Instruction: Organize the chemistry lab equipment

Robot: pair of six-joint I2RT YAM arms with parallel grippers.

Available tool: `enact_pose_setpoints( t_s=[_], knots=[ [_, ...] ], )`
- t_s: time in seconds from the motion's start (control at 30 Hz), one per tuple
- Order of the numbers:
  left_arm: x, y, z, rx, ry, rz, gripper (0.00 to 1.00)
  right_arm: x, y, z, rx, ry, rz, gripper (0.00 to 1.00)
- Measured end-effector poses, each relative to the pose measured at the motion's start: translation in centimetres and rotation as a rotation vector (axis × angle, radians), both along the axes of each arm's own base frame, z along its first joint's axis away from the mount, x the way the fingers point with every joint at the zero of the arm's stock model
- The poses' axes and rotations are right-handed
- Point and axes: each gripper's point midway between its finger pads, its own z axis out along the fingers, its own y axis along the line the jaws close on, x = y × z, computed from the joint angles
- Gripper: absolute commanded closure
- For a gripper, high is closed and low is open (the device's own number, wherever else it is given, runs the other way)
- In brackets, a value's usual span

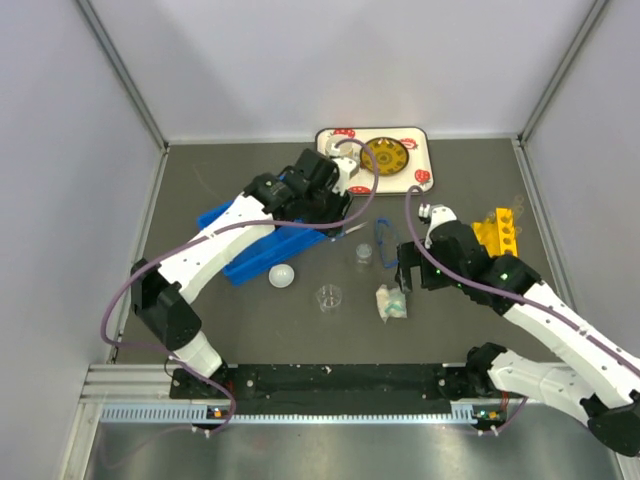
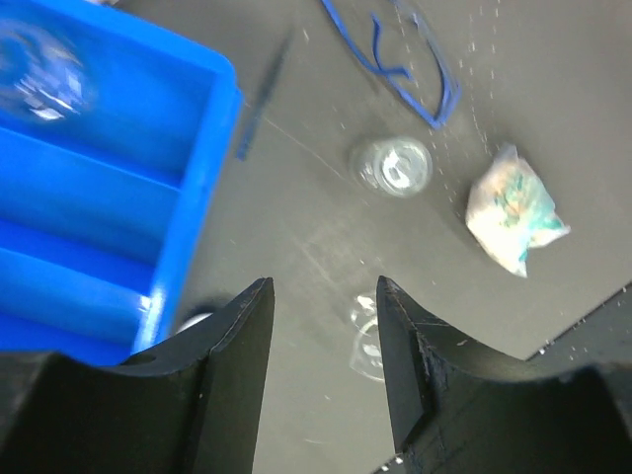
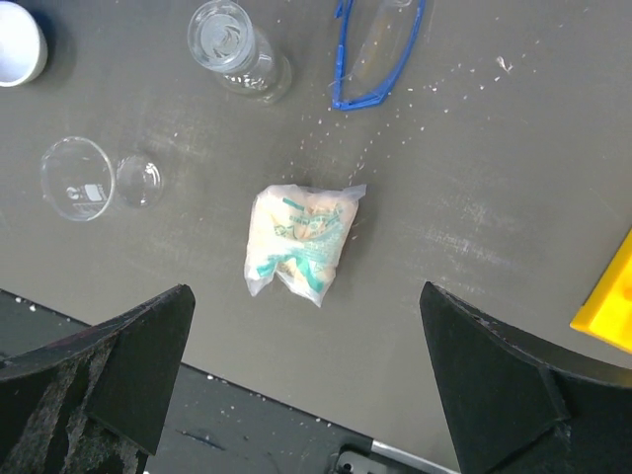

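The right gripper (image 3: 304, 292) hung with its jaws spread as wide as they go and nothing between them, directly over the white-and-teal plastic packet (image 3: 296, 242). The packet lay flat on the dark grey counter (image 3: 474, 178), apart from everything else. I judged it light, soft and crinkly. It would give under the pads and might slide, so a pinch across its plump middle, the narrow way, looked the safest hold.

Further out stood two upright small clear beakers (image 3: 237, 49). The blue-rimmed clear goggles (image 3: 380, 54) lay just beside one of them, and the small white dome (image 3: 20, 44) sat at the corner of the view. Both beakers looked light, stiff, slick and breakable. Each seemed best taken gently across its wall below the rim. The goggles looked springy and were best held by the frame.

The left gripper (image 2: 321, 296) stood about half spread and empty, with bare counter showing between its jaws. It hovered just beside the blue divided plastic tray (image 2: 118, 197). A blurred clear thing (image 2: 39, 74), perhaps a beaker, sat in the tray's far compartment. A yellow block rack (image 1: 498, 232) stood well apart to the right.
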Motion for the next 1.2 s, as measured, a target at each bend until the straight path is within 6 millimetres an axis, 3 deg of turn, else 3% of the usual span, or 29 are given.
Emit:
enact_pose_setpoints(
  t_s=[0.2,0.37,0.5,0.63,0.77,1.2],
  knots=[
    [-4.2,-1.3,-5.8,0.045,0.144,0.005,0.49,-1.4,-1.1,1.8,0.057,-0.043,-0.013,0.01],
    [-5.8,-2.9,-7.6,0.032,0.17,-0.009,0.31,-2.4,-1.7,2.3,0.08,-0.049,-0.018,0.01],
    [-5.4,-4.9,-8.2,0.007,0.165,-0.026,0.28,-2.8,-1.9,2.1,0.088,-0.044,-0.019,0.01],
    [-4.7,-6.6,-10.4,0.03,0.187,-0.044,0.24,-3.1,-2.1,1.9,0.085,-0.032,-0.02,0.01],
    [-4.2,-7.7,-12.6,0.065,0.214,-0.052,0.01,-3.1,-2.0,1.9,0.087,-0.03,-0.021,0.01],
    [-1.8,-9.9,-12.9,0.072,0.18,-0.061,0.01,-3.1,-2.0,1.8,0.086,-0.028,-0.021,0.01]
  ],
)
